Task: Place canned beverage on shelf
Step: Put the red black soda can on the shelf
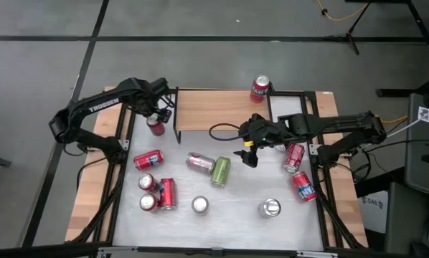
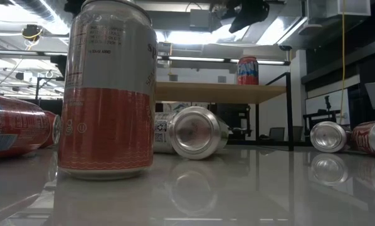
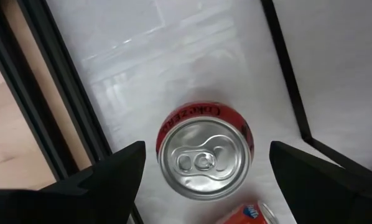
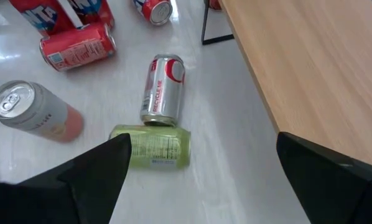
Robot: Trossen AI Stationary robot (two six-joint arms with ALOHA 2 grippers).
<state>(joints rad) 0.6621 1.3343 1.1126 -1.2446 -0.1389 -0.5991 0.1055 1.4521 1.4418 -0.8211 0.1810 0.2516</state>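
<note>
While both arms hang above the table, you have the left gripper at ten o'clock of the white surface, directly over an upright red can that stands just off the shelf's near-left leg. Its jaws are spread wide, one finger on each side of the can top, with clear gaps; they are not touching the can.

Your right gripper hovers just right of centre, beside the shelf's front edge, jaws likewise spread and holding nothing. Below it in the wrist view lie a silver can on its side and a green can, also on its side, touching end to flank.

The shelf stands at twelve o'clock, with one red can upright at its back edge, right of middle.

Elsewhere on the table: a cluster of red cans at eight o'clock, two upright silver-topped cans near six o'clock, and two red cans lying at three to four o'clock.
</note>
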